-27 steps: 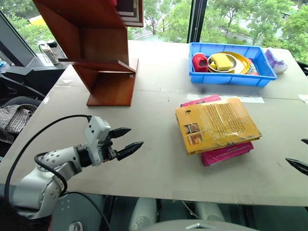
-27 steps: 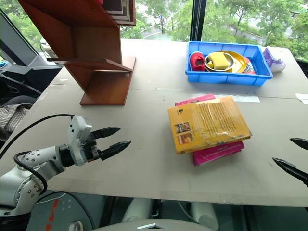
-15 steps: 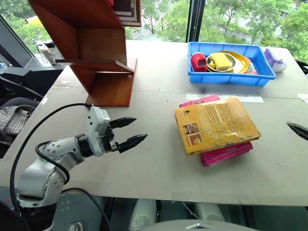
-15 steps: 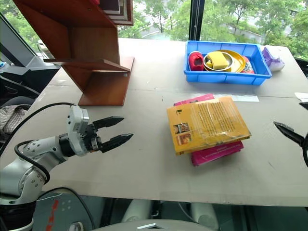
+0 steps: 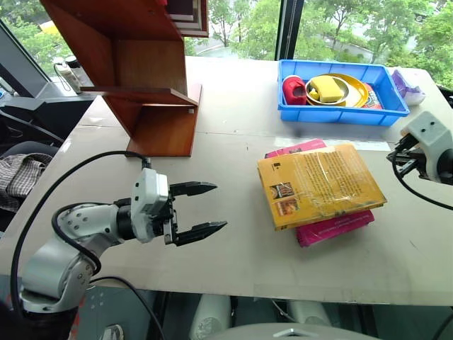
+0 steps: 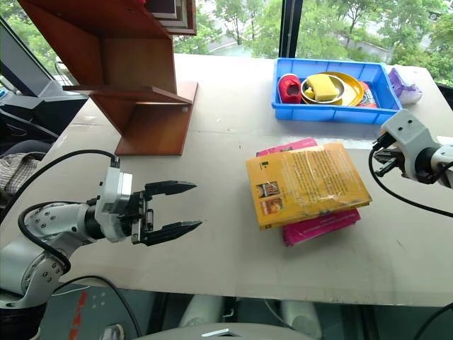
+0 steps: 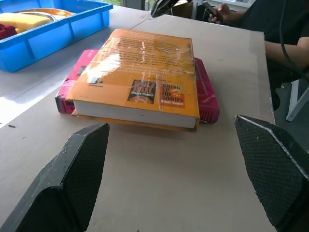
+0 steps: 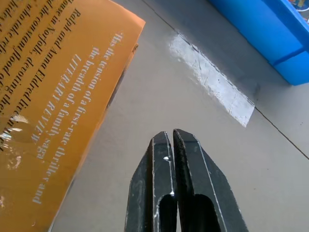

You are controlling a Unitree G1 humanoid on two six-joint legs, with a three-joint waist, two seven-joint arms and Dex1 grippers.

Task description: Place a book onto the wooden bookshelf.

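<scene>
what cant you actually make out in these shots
- Pink book: mostly hidden under the yellow book in the eye views; its cover can't be read.
- Bookshelf: top cut off by the upper edge of the eye views, so its upper shelves can't be judged.
- Blue tray: the flat item beside the yellow plate is too small to identify.
- Person: cut off at the left wrist view's edge.

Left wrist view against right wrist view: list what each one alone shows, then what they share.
Left wrist view alone: the pink book under the yellow book, the open left gripper facing the yellow book's page edge, a person's hand with a phone beyond the table.

Right wrist view alone: a strip of white tape.

Both: the yellow book, the grey table, the blue tray, the right gripper.
</scene>
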